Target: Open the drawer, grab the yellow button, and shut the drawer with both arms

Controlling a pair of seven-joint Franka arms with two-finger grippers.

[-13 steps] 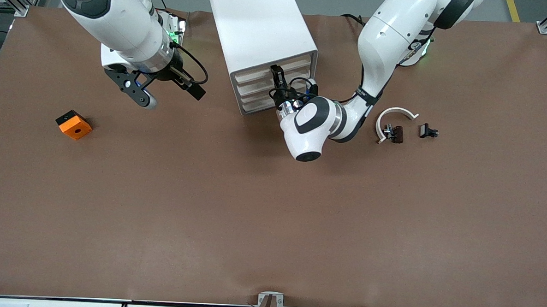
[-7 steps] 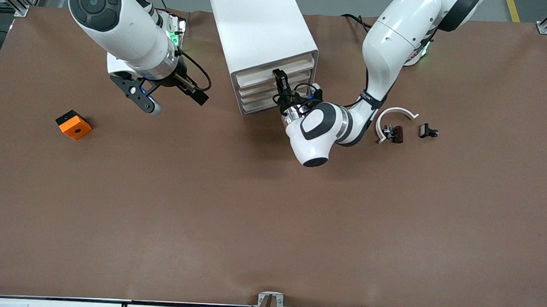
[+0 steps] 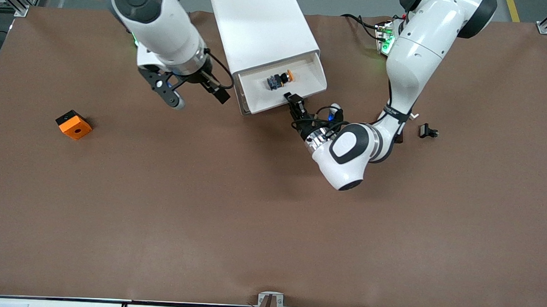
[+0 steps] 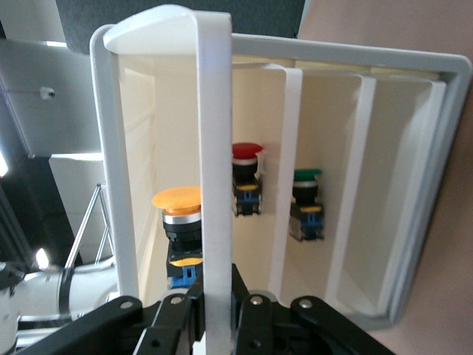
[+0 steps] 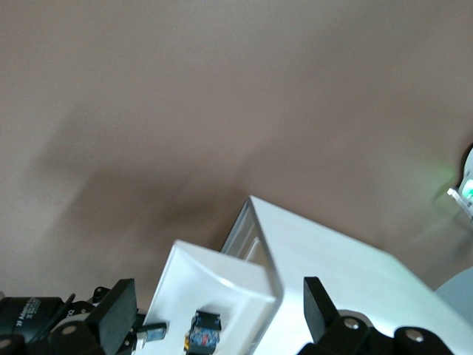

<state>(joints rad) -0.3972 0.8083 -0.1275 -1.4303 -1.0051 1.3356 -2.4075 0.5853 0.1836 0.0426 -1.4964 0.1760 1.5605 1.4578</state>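
The white cabinet [image 3: 260, 28] stands at the table's robot edge. Its top drawer [image 3: 304, 88] is pulled out toward the front camera. The button [image 3: 280, 80], orange cap on a black-and-blue body, lies in it. My left gripper [image 3: 290, 99] is shut on the drawer's front lip; the left wrist view shows the fingers [image 4: 255, 307] clamping the white lip [image 4: 214, 222], with the button [image 4: 179, 222] just past it. My right gripper [image 3: 196, 98] is open and empty, in the air beside the cabinet toward the right arm's end. The right wrist view shows the drawer [image 5: 214, 285] and button [image 5: 205, 334] between its open fingers [image 5: 114, 314].
An orange square block with a hole [image 3: 73, 124] lies toward the right arm's end. A small black clip [image 3: 427, 130] lies toward the left arm's end, beside the left arm's elbow. A red button [image 4: 245, 177] and a green button [image 4: 306, 203] sit in lower drawers.
The left gripper has pulled the top drawer out toward the front camera, uncovering the button. The right arm has moved closer to the cabinet's side.
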